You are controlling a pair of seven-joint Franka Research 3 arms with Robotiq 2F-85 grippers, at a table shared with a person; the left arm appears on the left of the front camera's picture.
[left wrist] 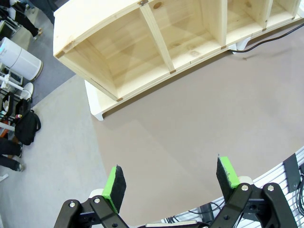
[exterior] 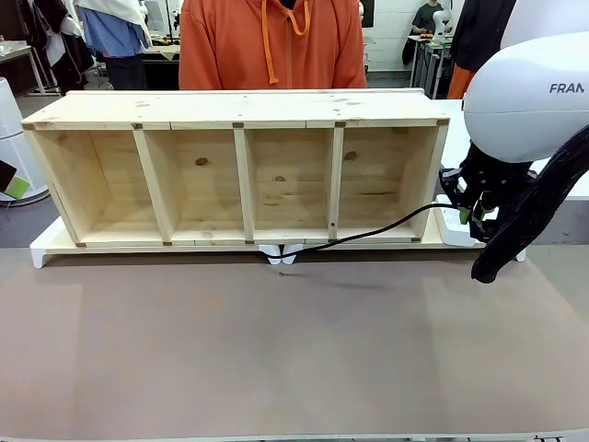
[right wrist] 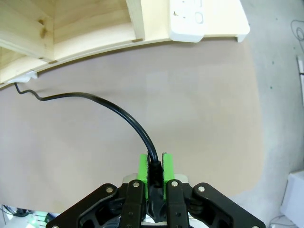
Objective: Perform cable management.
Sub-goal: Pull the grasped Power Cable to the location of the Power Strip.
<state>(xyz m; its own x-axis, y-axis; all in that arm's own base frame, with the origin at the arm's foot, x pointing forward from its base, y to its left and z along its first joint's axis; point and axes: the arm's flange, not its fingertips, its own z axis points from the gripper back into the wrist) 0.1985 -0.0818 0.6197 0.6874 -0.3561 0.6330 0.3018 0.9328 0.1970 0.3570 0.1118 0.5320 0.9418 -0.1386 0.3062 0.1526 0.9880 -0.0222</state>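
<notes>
The cable (right wrist: 118, 110): a thin, light, limp black cord, pinched by the right hand (right wrist: 153, 160).
It arcs from the closed green pads (right wrist: 142, 165), which seem to clamp its thicker end, over the brown tabletop (exterior: 294, 350) to the foot of the wooden shelf (exterior: 239, 109) near its middle. It likely bends freely yet holds some curl, so a hold near the end looks best for steering; the slack would trail. The left hand (left wrist: 171, 178) hangs wide open, empty.
</notes>
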